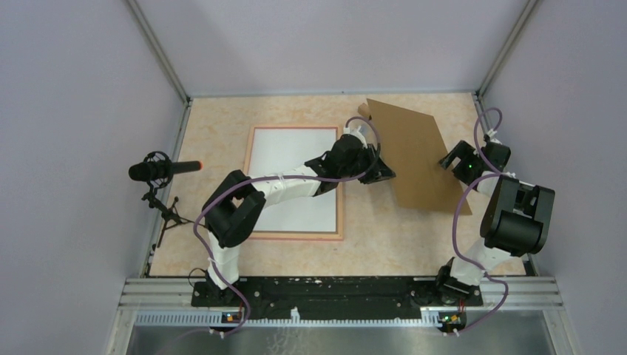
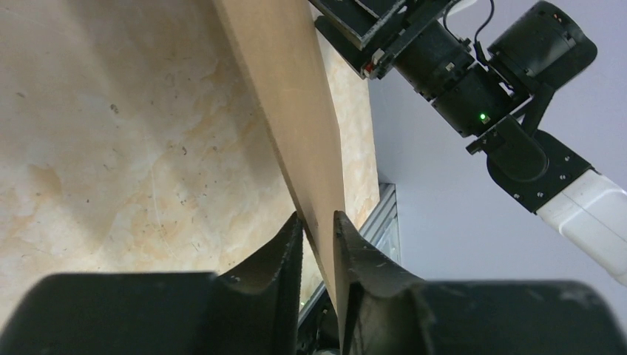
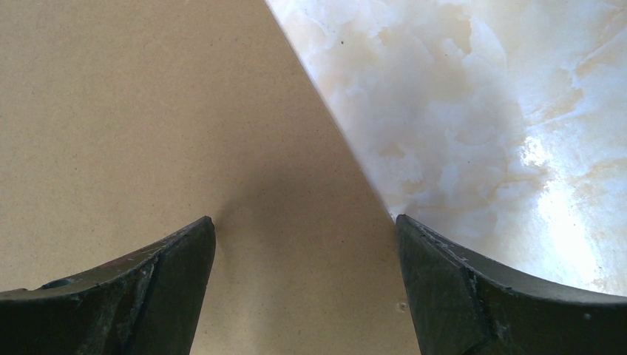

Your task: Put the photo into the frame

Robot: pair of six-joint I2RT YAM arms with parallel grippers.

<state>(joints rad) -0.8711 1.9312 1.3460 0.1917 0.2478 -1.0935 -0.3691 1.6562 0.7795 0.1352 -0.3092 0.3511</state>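
Top view: the frame (image 1: 294, 237) lies flat left of the worktop's (image 1: 222, 133) middle, with the photo (image 1: 285, 155) inside it, white back up. A brown backing board (image 1: 414, 148) tilts toward the right edge.

Left wrist: the left gripper (image 2: 318, 218) is closing on the backing board's edge.

Right wrist: the right gripper (image 3: 304, 222) is spread wide, released, over the backing board.

Photo (image 1: 285, 159) lies white back up, print side not vis. Left arm (image 1: 288, 185) crosses it diagonally, covering a strip of it and pt of the frame (image 1: 296, 237) right rail. Backing board (image 1: 414, 155): underside unseen in top view. Small tan thing (image 1: 363, 111) peeks from behind its far corner by the surface (image 1: 214, 148) far edge, mostly hidden, can't ID. Left wrist view: board cut off at top, its edge vanishes btwn left gripper (image 2: 318, 222) fingers. Right wrist view: board runs off left and bottom edges, right gripper (image 3: 304, 222) finger bases cropped.
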